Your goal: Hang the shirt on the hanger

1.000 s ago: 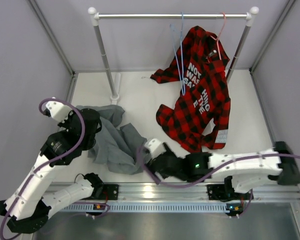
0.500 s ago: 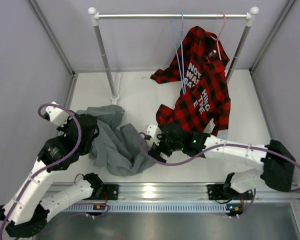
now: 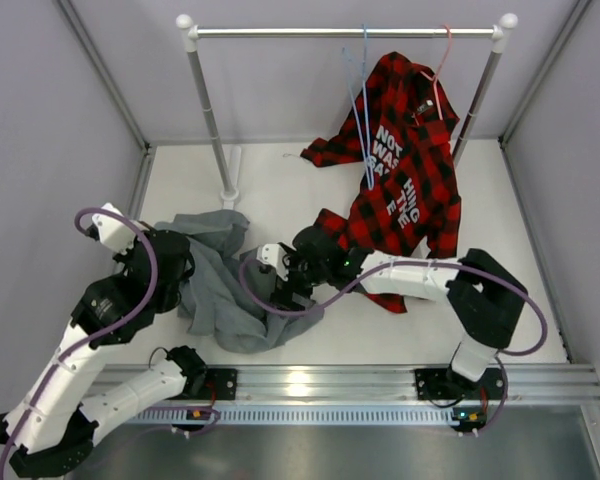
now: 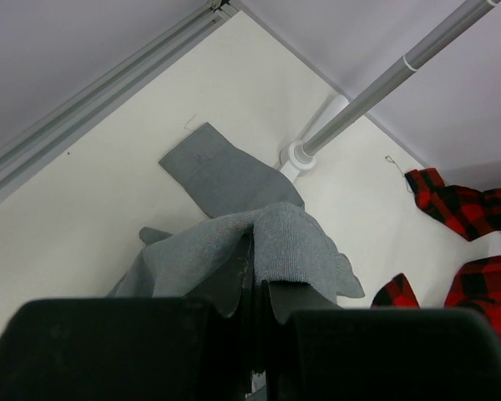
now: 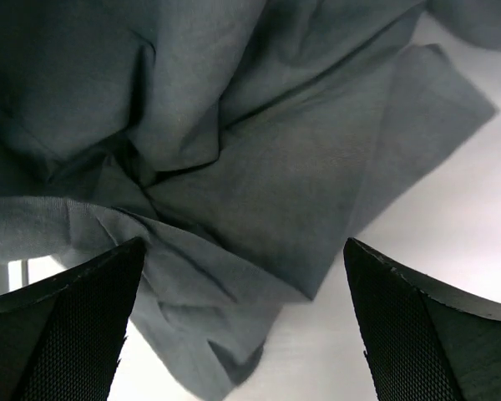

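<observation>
White table [image 3: 280,190], grey walls; rail [image 3: 345,32] at the far side. At near left the shirt [image 3: 220,285] lies crumpled, one fold clamped in the closed left gripper [image 4: 255,280]. The right gripper [image 5: 242,251] is poised over the heap's right edge, jaws spread wide, nothing grasped. The hanger [image 3: 365,110] hangs on the rail, well apart from the shirt, just beside the plaid shirt [image 3: 405,180].

Risks judged: several layers may be caught at once, as no collar is exposed. The clamped fold may slip under pull. The hanger may snag on the plaid shirt.

Count: shirts, two; hangers, two (hanger, pink hanger [image 3: 444,50]); rail, one; grippers, two.
</observation>
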